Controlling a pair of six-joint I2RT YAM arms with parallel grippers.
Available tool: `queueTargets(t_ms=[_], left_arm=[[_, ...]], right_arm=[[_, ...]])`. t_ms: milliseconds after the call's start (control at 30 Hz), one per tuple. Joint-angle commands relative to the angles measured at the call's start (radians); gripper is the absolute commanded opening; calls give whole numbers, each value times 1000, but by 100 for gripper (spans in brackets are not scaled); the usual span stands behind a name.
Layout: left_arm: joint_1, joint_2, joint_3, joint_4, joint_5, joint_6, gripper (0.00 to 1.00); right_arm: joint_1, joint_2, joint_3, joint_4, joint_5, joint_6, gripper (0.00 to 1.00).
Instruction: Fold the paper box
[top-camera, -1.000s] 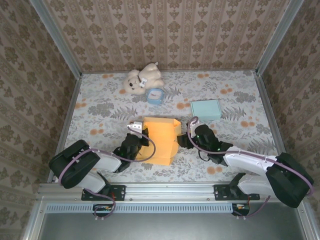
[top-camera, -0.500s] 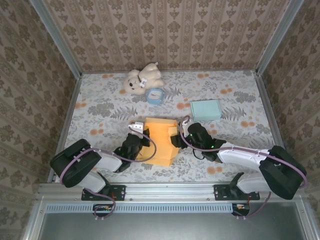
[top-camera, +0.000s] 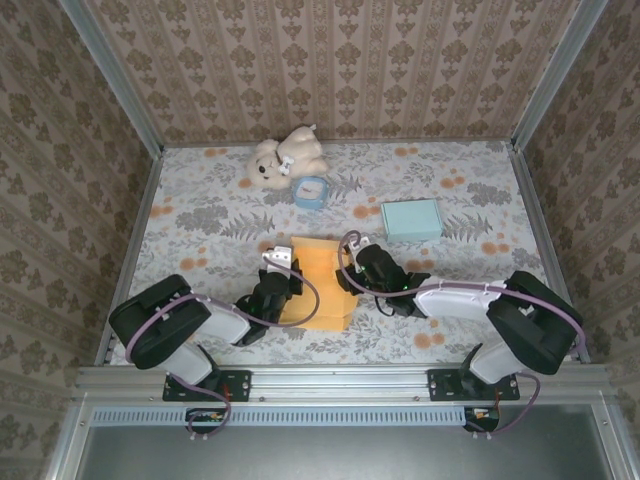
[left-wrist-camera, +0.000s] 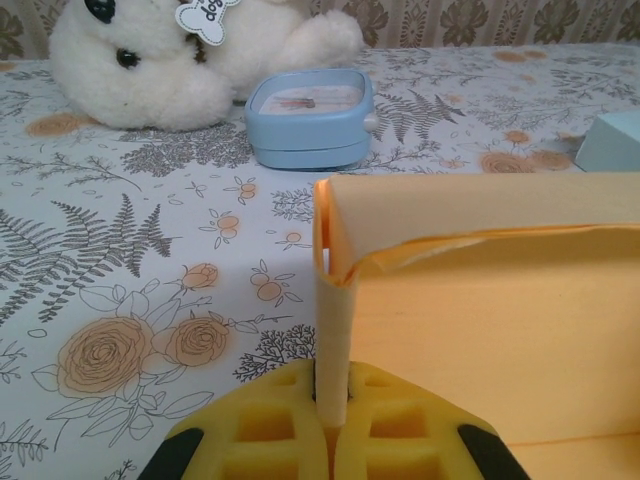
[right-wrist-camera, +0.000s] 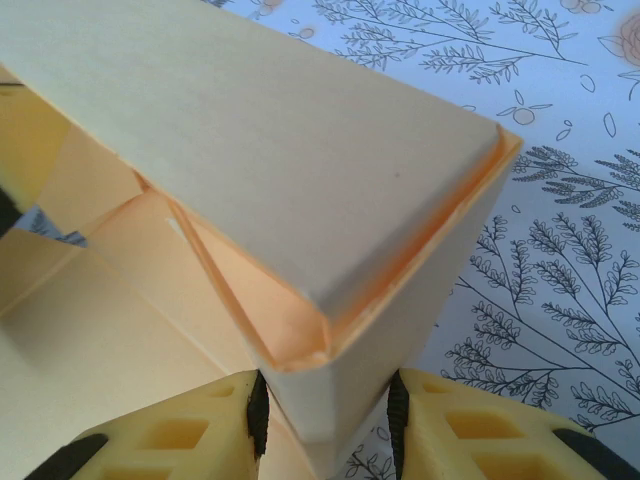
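Looks like mid-fold here. Got the orange paper box sitting roughly mid-table on the floral-print tabletop, between the two arms and well apart from the white plush teddy bear, the small light-blue tin and the pale teal flat box further back. Got the left gripper clamped tight on the thin upright side wall, yellow pads squeezing the paper edge with no gap. Got the right gripper straddling the opposite, doubled-over corner, fingers part open with space between pads and paper, so not a grip on the box yet. Shows walls standing up and a top lip on the left side curling inward, not tucked flat yet. Guessing the step in hand: folding a side flap over and down into the box. Next probably calls for holding the left wall steady and pushing the right flap inward until seated, without crushing that corner or dragging the whole thing sideways. Thin paper, so go gentle on the squeeze.
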Motion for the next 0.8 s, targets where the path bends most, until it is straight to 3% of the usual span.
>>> queueTargets(t_ms=[0, 133, 333, 500, 767], left_arm=[[-39, 7, 41, 43, 71, 1, 0], [-51, 16, 47, 39, 68, -7, 0], [-77, 37, 69, -23, -21, -66, 0], [-94, 24, 118, -219, -185, -189, 0], [-105, -27, 202, -568, -339, -393, 0]], right_arm=[[23, 32, 42, 85, 45, -11, 37], [25, 66, 39, 117, 132, -4, 37], [38, 122, 55, 115, 285, 8, 26], [72, 182, 117, -53, 584, 51, 16], [72, 215, 150, -250, 913, 144, 17]])
